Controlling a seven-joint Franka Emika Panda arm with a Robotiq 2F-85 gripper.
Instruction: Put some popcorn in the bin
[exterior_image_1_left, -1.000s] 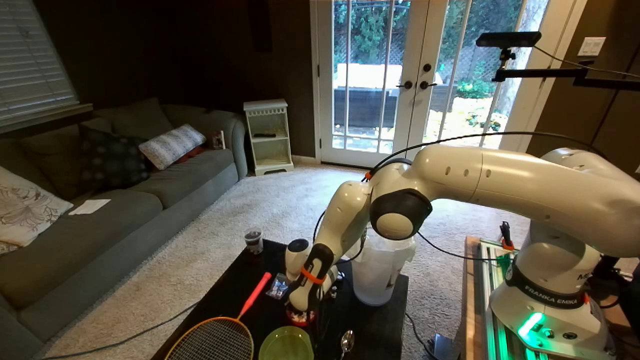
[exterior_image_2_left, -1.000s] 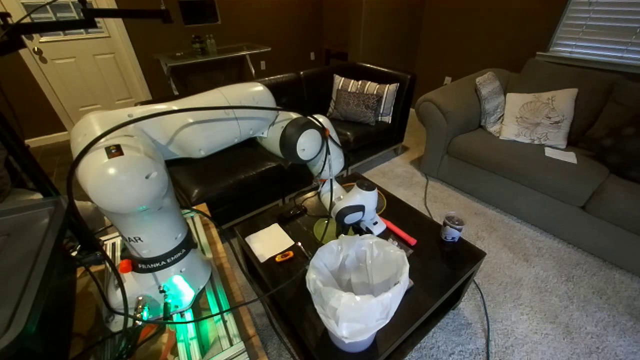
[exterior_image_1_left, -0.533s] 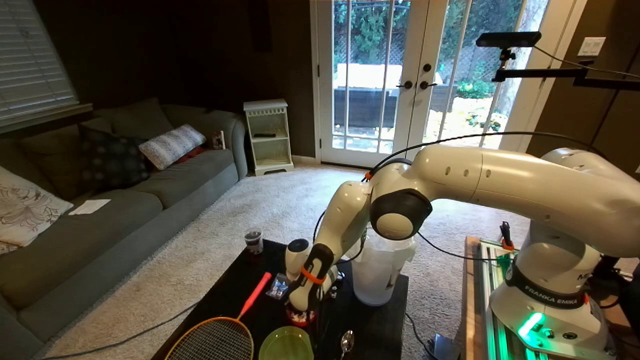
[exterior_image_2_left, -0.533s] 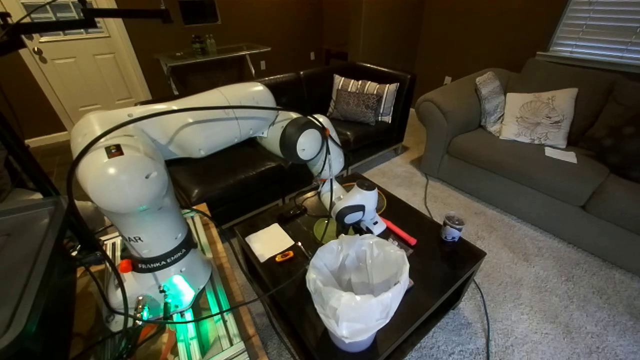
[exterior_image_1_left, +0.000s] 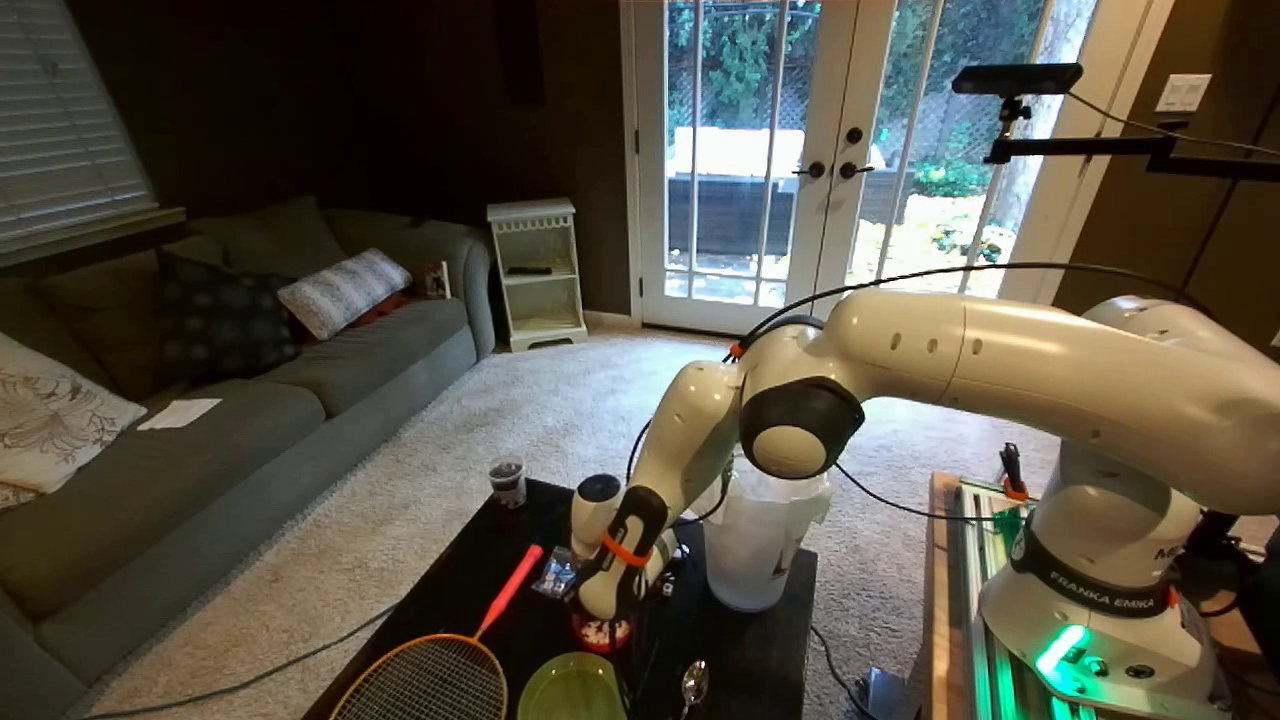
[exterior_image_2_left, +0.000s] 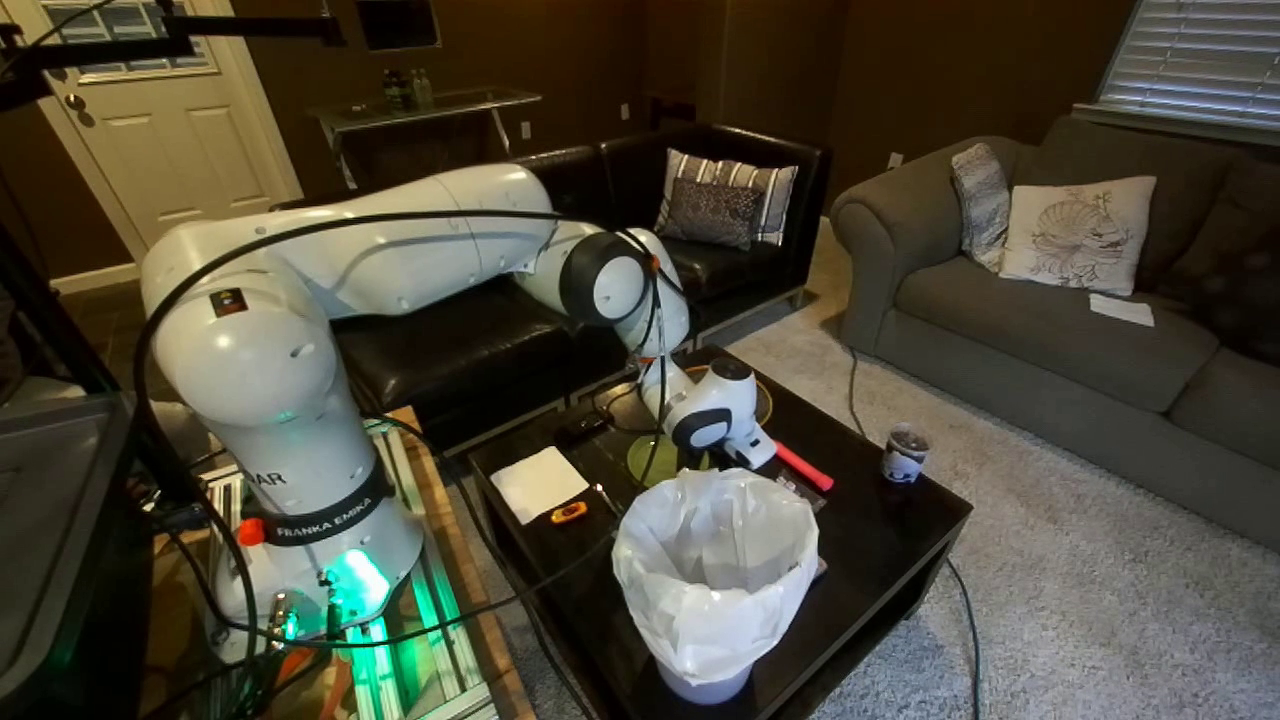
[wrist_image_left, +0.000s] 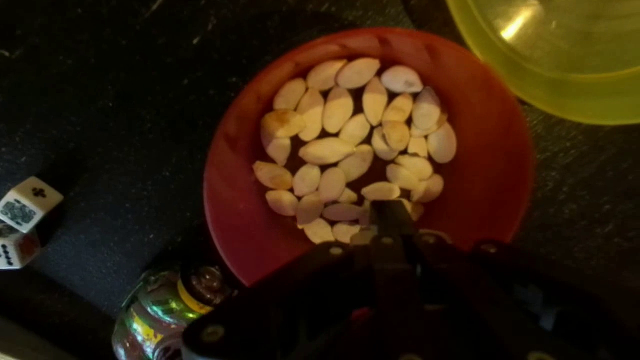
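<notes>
Pale flat pieces that look more like seeds than popcorn (wrist_image_left: 326, 151) lie in a shallow red bowl (wrist_image_left: 495, 165) in the wrist view. The red bowl also shows under the hand in an exterior view (exterior_image_1_left: 604, 648). My gripper (wrist_image_left: 386, 220) is over the near part of the bowl, its fingertips close together just above the pieces. Whether a piece is pinched between them is too dark to tell. The bin, a tall white translucent bucket with a bag liner, stands on the dark table in both exterior views (exterior_image_1_left: 755, 550) (exterior_image_2_left: 710, 610), apart from the hand.
A green bowl (wrist_image_left: 565, 97) stands right beside the red bowl. Dice (wrist_image_left: 32, 202) and a shiny ornament (wrist_image_left: 150, 320) lie near it. A racket (exterior_image_1_left: 510, 590), a spoon (exterior_image_1_left: 694, 682), a cup (exterior_image_2_left: 905, 455), paper (exterior_image_2_left: 538, 484) and an orange cutter (exterior_image_2_left: 568, 513) are on the table.
The hand has risen very slightly, and more of the red bowl with its pieces shows below it. The bin and the other objects have not moved.
</notes>
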